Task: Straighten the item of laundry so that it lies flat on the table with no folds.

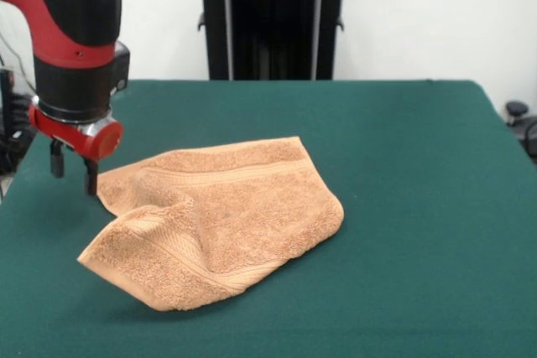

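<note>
The orange-tan terry towel (226, 215) lies left of the middle of the dark green table (403, 207). It is crumpled: its near left part is folded over the rest and bulges up, and border bands show along the top and the folded flap. No white tag shows. My gripper (74, 172) hangs from the red and black arm at the far left, just above the table. Its two dark fingers stand apart with nothing between them. The right finger (90, 178) is right beside the towel's far left corner; I cannot tell whether it touches.
The robot's black pedestal (273, 23) stands behind the table's far edge. A dark object (516, 111) sits off the table at the right. The table's left edge runs close behind my gripper.
</note>
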Robot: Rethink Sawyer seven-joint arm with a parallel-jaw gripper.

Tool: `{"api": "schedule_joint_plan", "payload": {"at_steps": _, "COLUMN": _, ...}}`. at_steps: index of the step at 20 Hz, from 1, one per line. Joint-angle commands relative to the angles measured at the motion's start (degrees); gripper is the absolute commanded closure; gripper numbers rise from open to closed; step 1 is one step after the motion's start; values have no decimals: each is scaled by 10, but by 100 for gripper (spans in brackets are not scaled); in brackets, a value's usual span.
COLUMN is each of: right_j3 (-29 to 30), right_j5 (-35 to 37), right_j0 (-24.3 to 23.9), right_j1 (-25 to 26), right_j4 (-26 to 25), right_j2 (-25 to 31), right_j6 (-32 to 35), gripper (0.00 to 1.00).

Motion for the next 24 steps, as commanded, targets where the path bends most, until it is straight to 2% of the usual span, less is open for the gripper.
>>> {"api": "schedule_joint_plan", "payload": {"at_steps": 1, "right_j3": 54, "right_j5": 86, "right_j0": 14, "right_j1": -17, "right_j4": 13, "right_j2": 70, "right_j6": -21, "gripper": 0}}
{"api": "schedule_joint_plan", "payload": {"at_steps": 8, "right_j3": 54, "right_j5": 100, "right_j0": 14, "right_j1": -15, "right_j4": 21, "right_j2": 76, "right_j6": -11, "gripper": 0}}
{"api": "schedule_joint_plan", "payload": {"at_steps": 24, "right_j3": 67, "right_j5": 72, "right_j0": 38, "right_j1": -3, "right_j4": 45, "right_j2": 72, "right_j6": 40, "gripper": 0}}
